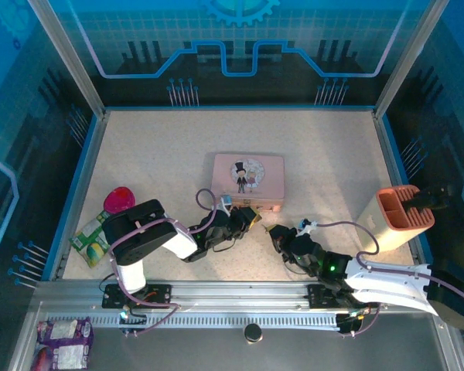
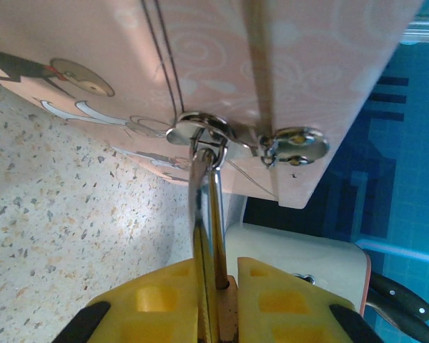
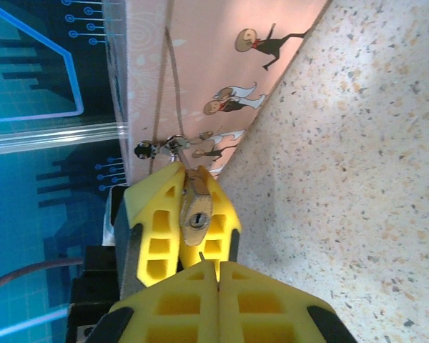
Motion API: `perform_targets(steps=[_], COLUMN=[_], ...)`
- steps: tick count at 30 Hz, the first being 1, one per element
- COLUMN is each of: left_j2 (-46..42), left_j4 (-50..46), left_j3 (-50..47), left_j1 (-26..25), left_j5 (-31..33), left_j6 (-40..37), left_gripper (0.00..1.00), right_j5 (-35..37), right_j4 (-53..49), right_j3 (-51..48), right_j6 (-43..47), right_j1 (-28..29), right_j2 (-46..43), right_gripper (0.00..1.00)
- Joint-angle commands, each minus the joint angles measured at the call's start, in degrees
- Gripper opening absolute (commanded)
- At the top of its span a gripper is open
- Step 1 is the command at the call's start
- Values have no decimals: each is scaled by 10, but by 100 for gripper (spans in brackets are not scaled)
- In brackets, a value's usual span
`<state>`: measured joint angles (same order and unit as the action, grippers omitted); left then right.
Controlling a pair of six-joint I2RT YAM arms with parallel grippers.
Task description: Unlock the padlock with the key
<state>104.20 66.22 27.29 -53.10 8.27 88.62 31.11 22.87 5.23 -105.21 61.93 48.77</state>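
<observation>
Nearest, my left fingers (image 2: 150,300) clench the padlock (image 3: 197,206), whose shackle (image 2: 209,214) runs through the latch ring (image 2: 200,131) on the pink tin (image 2: 314,57). To its right the key (image 3: 202,257) sticks out of my right fingers (image 3: 171,307), pinched tight, its tip close to the keyhole (image 3: 198,219). Speckled desk (image 3: 357,186) lies beneath.

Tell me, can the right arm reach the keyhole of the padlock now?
Probably yes. The left end effector grips the padlock by its sides, so the keyhole faces the right end effector, with nothing between them.
</observation>
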Motion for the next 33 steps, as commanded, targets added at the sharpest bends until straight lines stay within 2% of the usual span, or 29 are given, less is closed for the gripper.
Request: perform_targets(steps=[1,10,24,33], left_j2=[-3,0,-8,-13], left_j4=[102,97,90,102], left_j3=[26,35,22,13], left_j1=[-8,-27,-29,-32], left_j5=[-9,-5,8,18], left_j6=[6,4,0,6], left_gripper=[0,0,0,0], right_j5=[23,15,31,37], right_j4=[17,86,19,5], right_j3=[14,14,8,3], right_j6=[-12,-2,-11,-22], right_j1=[-1,-7,-6,-1], right_j2=[12,51,-5,-3], right_gripper=[0,0,0,0])
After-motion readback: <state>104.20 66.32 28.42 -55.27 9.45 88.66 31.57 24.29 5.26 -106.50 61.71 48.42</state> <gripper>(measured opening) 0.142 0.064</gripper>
